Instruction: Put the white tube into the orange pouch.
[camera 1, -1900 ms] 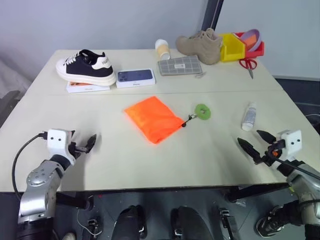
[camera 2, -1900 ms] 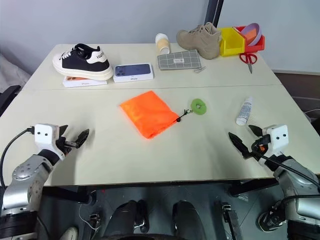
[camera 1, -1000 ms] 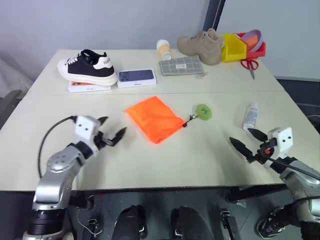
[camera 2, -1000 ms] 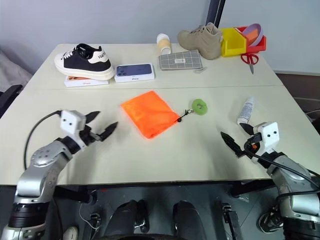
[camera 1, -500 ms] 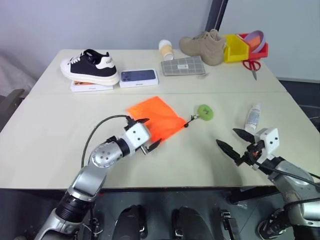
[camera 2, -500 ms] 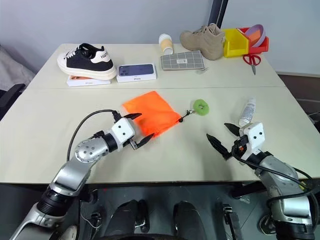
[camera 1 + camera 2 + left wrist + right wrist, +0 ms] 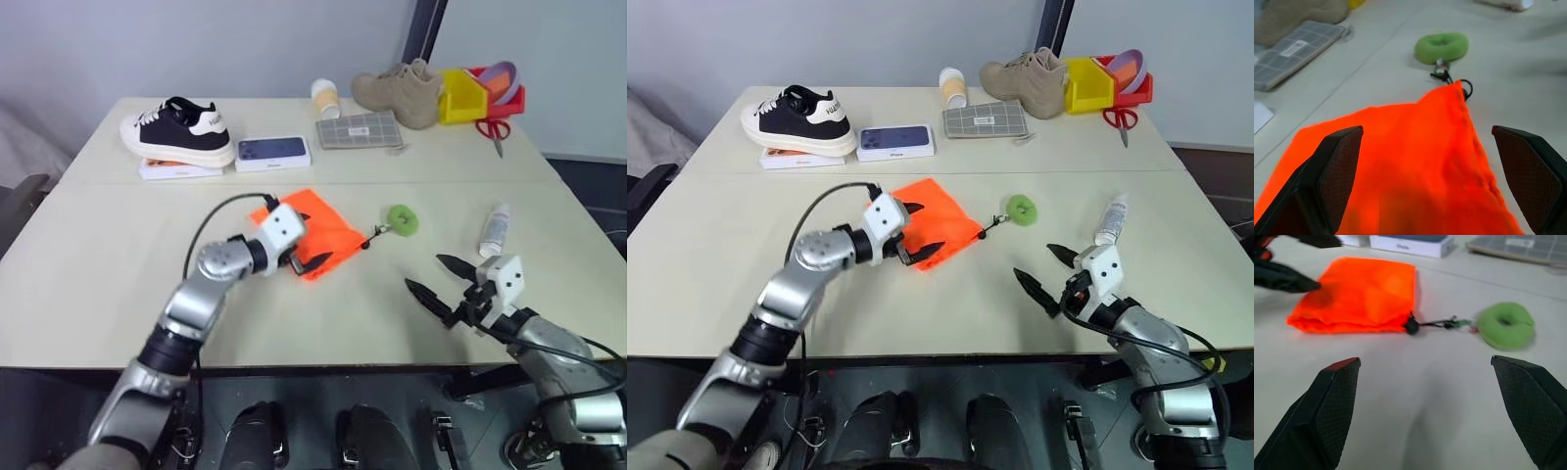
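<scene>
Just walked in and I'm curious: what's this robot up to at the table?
It is working toward putting the white tube into the orange pouch. The left gripper, open, is over the pouch's near end. The right gripper is open above bare table, holding nothing. The tube lies untouched near the table's right edge, beyond the green ring.

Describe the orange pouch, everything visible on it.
The orange pouch is neon-orange soft fabric, lying flat and slightly wrinkled near the middle of the table. A thin black cord runs from one gathered corner to a green ring resting on the table beside it. The left gripper stands open over the pouch's near edge, fingers either side; whether they touch it is unclear.
</scene>
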